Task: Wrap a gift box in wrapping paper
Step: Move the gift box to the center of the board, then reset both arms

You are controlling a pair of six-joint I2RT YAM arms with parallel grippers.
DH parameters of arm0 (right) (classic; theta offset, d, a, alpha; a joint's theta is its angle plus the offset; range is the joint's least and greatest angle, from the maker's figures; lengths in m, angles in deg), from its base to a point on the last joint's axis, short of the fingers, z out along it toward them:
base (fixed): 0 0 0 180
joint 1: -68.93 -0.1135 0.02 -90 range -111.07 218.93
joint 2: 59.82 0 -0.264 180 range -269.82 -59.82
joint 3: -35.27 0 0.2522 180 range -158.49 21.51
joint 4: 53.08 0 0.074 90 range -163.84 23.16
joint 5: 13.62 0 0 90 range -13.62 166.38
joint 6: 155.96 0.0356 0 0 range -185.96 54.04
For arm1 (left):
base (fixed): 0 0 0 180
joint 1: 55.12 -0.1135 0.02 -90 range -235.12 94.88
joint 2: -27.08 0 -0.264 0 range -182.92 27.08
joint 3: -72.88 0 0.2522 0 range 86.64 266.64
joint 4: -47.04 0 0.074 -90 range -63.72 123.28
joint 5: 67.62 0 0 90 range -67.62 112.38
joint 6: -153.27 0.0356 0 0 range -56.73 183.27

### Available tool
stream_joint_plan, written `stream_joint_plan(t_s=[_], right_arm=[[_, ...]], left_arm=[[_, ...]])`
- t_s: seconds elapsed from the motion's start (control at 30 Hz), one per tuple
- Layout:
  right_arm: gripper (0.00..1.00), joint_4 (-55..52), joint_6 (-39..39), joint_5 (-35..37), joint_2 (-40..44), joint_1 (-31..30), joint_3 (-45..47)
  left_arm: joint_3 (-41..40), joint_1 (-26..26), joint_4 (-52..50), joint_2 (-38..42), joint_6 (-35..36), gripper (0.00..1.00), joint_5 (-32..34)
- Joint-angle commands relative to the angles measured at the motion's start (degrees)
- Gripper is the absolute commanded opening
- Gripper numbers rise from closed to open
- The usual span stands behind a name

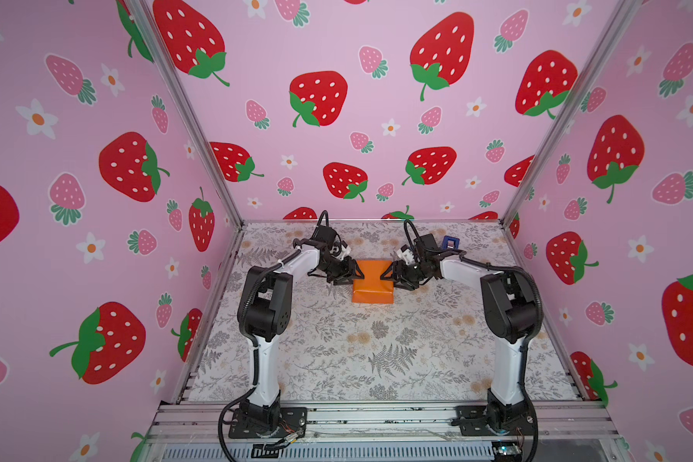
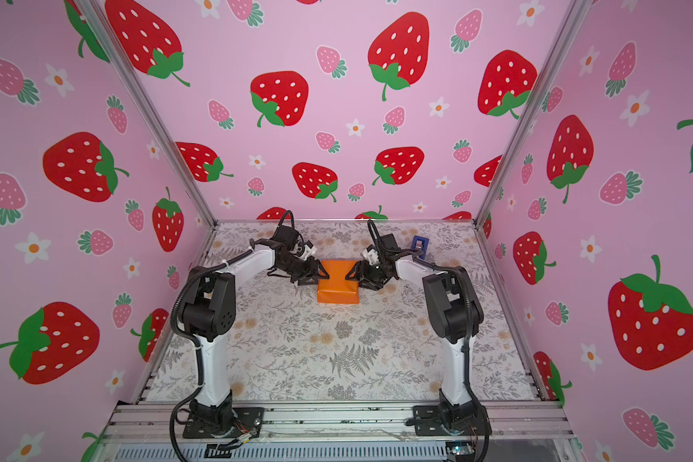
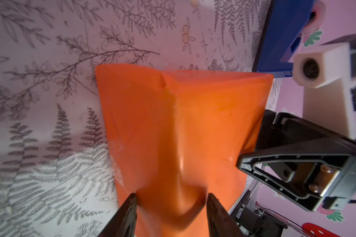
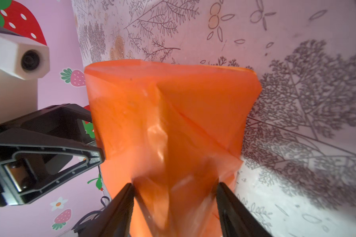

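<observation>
Bimanual wrapping cell, seen from the open front. The wrapping paper [image 1: 373, 286], glossy orange face outward, forms a closed parcel on the fern-printed desk [image 1: 337, 352]. The gift box is hidden beneath it in every view. Both top views show the left pincer [image 1: 359, 276] at the parcel's left end and the right pincer [image 1: 385, 275] at its right end, tips facing each other across the paper. From this height the jaws read only as dark wedges against the orange. The wrist views supply the detail. In the left wrist view the left pincer [image 3: 171, 202] has its two fingers [image 3: 130, 211] apart on either side of a gathered, narrowed end of the paper [image 3: 173, 123], not clamped on it. In the right wrist view the right pincer [image 4: 175, 186] is opening around the opposite gathered end [image 4: 169, 115], where diagonal fold creases show that the top views do not resolve. Each wrist view also catches the opposing pincer beyond the parcel's far end. A blue tape dispenser [image 1: 451, 243] stands behind and to the right of the parcel, well apart from it. It also shows in the left wrist view [image 3: 284, 37] but not in the right wrist view.
</observation>
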Motion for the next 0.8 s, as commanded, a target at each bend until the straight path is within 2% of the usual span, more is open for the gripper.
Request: stream_joint_plan(t_s=[0.0,0.07,0.2,0.23,0.3,0.43,0.5,0.6,0.7,0.77], right_arm=[[0.71,-5.0,-4.4,7.6,5.3,1.6,0.2],[0.77,-4.7,-5.7,8.9,8.2,3.4,1.9],[1.0,-3.2,-9.3,17.8,15.2,9.1,7.2],[1.0,-2.3,-10.0,20.2,16.7,10.4,8.7],[1.0,1.5,-11.2,26.9,20.8,13.6,12.9],[1.0,16.3,-17.2,41.7,28.0,16.8,25.5],[1.0,27.7,-21.9,50.5,31.2,16.9,33.7],[1.0,43.6,-28.2,59.0,34.2,17.3,43.9],[1.0,60.3,-33.9,63.2,33.0,17.3,51.7],[1.0,64.3,-33.9,63.6,30.5,17.7,53.3]], left_arm=[[0.0,-2.6,-5.5,5.6,4.2,0.59,7.5],[-2.3,-4.6,-5.4,8.6,5.1,0.61,10.8],[-10.0,-8.6,-0.9,15.9,4.9,0.66,18.4],[-11.9,-9.3,0.6,17.7,4.7,0.68,20.4],[-17.5,-10.7,5.1,22.1,4.3,1.0,24.3],[-27.0,-11.5,14.3,29.1,6.0,0.99,34.7],[-32.7,-11.5,21.1,32.2,7.3,0.99,40.6],[-40.3,-11.6,29.7,35.9,8.7,1.0,50.4],[-46.1,-11.9,37.4,37.7,11.1,1.0,54.9],[-50.4,-12.2,44.6,38.0,14.0,0.99,54.5]])
